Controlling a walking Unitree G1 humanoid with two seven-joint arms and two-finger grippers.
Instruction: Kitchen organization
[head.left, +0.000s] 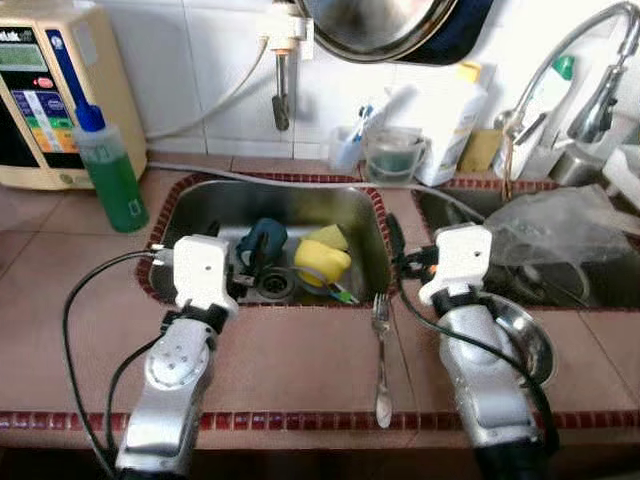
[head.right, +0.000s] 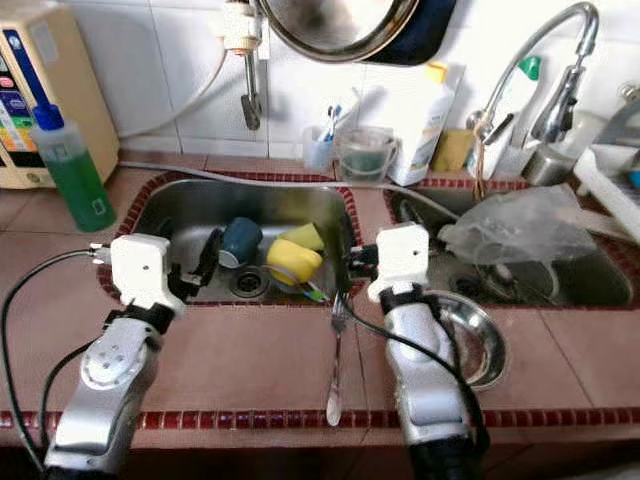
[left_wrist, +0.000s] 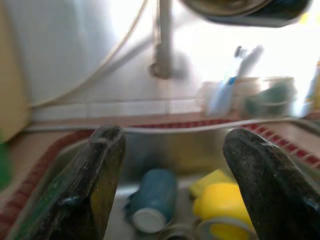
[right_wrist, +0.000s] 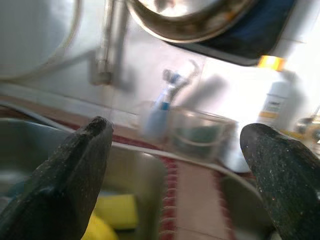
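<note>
The left steel sink (head.left: 200, 205) holds a dark teal cup (head.left: 265, 238) lying on its side, a yellow cup (head.left: 322, 262) and a yellow sponge (head.left: 328, 236). My left gripper (head.left: 243, 268) is open at the sink's near left rim, fingers pointing in toward the teal cup (left_wrist: 155, 197) and the yellow cup (left_wrist: 222, 210). My right gripper (head.left: 400, 255) is open with nothing in it, over the tiled divider between the two sinks. A fork (head.left: 381, 350) lies on the counter between my arms. Beside my right arm sits a steel bowl (head.left: 530, 335).
A green soap bottle (head.left: 108, 170) and a beige appliance (head.left: 45, 90) stand at the back left. The right sink holds a plastic bag (head.left: 560, 220) under the faucet (head.left: 570, 60). Behind the sinks stand a white bottle (head.left: 455, 120) and a clear container (head.left: 392, 152). A pan (head.left: 390, 25) hangs above.
</note>
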